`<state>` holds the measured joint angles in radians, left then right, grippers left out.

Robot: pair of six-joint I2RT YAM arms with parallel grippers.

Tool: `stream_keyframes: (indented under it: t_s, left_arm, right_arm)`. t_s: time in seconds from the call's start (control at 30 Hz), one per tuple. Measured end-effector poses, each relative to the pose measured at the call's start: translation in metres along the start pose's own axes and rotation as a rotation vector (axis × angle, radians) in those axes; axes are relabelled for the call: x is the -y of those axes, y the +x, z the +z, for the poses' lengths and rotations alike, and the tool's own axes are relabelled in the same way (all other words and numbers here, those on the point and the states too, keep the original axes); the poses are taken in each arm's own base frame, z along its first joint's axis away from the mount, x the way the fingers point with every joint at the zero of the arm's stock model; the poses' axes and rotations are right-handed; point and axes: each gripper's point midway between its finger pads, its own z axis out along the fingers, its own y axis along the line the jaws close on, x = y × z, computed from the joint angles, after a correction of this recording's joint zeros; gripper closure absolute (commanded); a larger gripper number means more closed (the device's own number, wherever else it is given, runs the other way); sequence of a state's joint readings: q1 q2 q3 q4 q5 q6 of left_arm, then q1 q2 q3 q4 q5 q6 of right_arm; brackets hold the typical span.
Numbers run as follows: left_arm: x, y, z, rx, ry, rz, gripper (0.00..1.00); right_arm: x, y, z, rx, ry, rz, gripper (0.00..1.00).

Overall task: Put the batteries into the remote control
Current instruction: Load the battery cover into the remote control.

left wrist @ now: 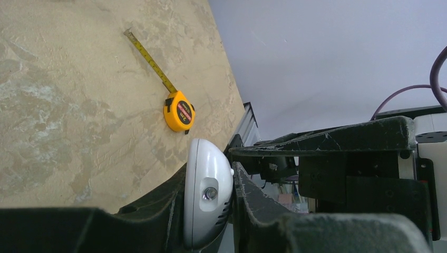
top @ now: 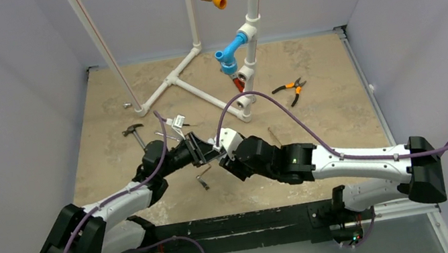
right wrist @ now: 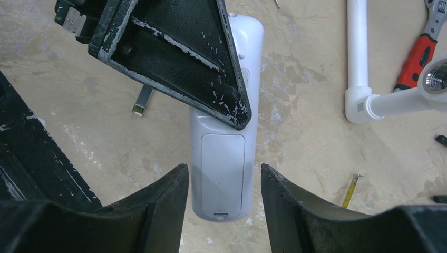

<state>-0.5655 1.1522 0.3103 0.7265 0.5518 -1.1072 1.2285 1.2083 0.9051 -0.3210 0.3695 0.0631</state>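
The white remote control (right wrist: 224, 168) hangs above the table with its back facing me in the right wrist view; its battery cover is closed. My left gripper (left wrist: 208, 169) is shut on the remote's front end (left wrist: 206, 195), where the small LED shows. Its finger (right wrist: 174, 52) also crosses the remote in the right wrist view. My right gripper (right wrist: 222, 171) is open, its fingers on either side of the remote's lower end with a gap on each side. In the top view the two grippers (top: 201, 149) (top: 232, 162) meet at the remote (top: 227, 141). No batteries are in view.
A yellow tape measure (left wrist: 179, 110) lies on the table with its tape pulled out. A white pipe frame (top: 202, 89) stands at the back, with a red-handled tool (right wrist: 419, 52) beside it. Orange-handled pliers (top: 290, 89) lie back right and a hammer (top: 134, 130) lies left.
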Motion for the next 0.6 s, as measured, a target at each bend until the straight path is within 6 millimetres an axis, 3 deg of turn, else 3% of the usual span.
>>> stream_keyframes:
  t_s: [0.2, 0.4, 0.6]
  left_arm:
    - [-0.001, 0.000, 0.001, -0.002, 0.002, 0.000, 1.00]
    - [-0.002, 0.000, 0.002, -0.003, 0.001, -0.001, 1.00]
    - [-0.002, 0.000, 0.002, 0.001, -0.001, -0.001, 1.00]
  right_arm:
    - [0.001, -0.002, -0.002, 0.007, 0.003, 0.003, 0.42]
    - [0.007, -0.018, -0.012, 0.071, 0.006, 0.061, 0.39]
    - [0.044, -0.029, -0.014, 0.125, 0.039, 0.276, 0.40]
